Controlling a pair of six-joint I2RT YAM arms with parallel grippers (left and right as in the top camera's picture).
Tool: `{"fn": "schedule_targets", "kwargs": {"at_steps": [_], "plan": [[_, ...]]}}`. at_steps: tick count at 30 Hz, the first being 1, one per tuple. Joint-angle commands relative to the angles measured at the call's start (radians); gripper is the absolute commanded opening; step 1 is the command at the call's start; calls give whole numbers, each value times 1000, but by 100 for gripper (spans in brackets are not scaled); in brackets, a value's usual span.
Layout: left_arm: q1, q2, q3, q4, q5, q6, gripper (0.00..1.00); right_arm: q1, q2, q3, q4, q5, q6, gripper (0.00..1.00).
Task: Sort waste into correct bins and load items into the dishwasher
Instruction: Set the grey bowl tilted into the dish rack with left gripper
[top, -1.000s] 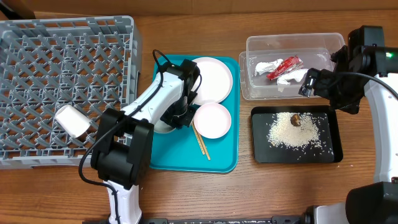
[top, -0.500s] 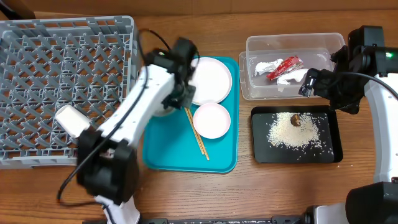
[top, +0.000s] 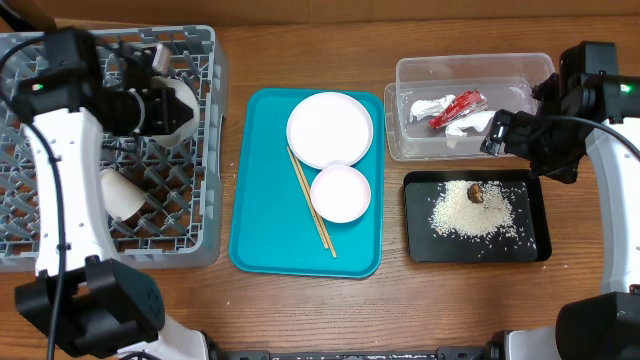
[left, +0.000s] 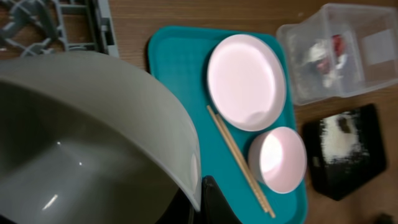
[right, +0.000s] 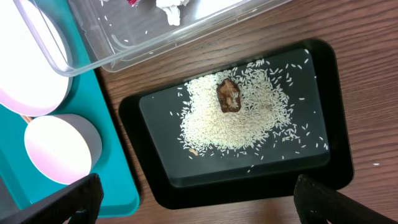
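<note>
We had the left fingers (left: 214, 200) clamped on the white bowl (left: 93, 143) over the rack (top: 205, 200), right fingers (right: 339, 202) spread and empty; next call, we judged: seat it in the grid.

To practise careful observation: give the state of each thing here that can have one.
white bowl, held by the left gripper over the rack
left gripper, shut on the white bowl
right gripper, open
cup, on its side in the rack
plate, empty, on the teal tray
small bowl, upright, empty
chopsticks, lying on the teal tray
clear tub, holds wrapper and napkin
black tray, holds rice and a scrap
</note>
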Motion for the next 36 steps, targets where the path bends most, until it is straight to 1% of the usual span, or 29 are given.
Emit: {"fn": "schedule_targets", "kwargs": {"at_steps": [1,6,12,17,21,22,25,32,36], "plan": [[66,69,17,-34,261,143,4,-3,-11,8,2,-5,0,100],[118,196,16,-63,325,173,4,-3,-11,8,2,-5,0,100],[169,284,17,-80,326,195,4,-3,-11,8,2,-5,0,100],[227,286,16,-108,296,195,4,-3,-11,8,2,-5,0,100],[247,286,13,-123,267,195,4,-3,-11,8,2,-5,0,100],[247,286,13,-124,277,195,4,-3,-11,8,2,-5,0,100],[247,286,13,-149,402,301,4,-3,-11,8,2,-5,0,100],[249,286,13,-114,399,304,4,-3,-11,8,-3,-5,0,100],[249,286,13,-102,432,331,4,-3,-11,8,-3,-5,0,100]]}}
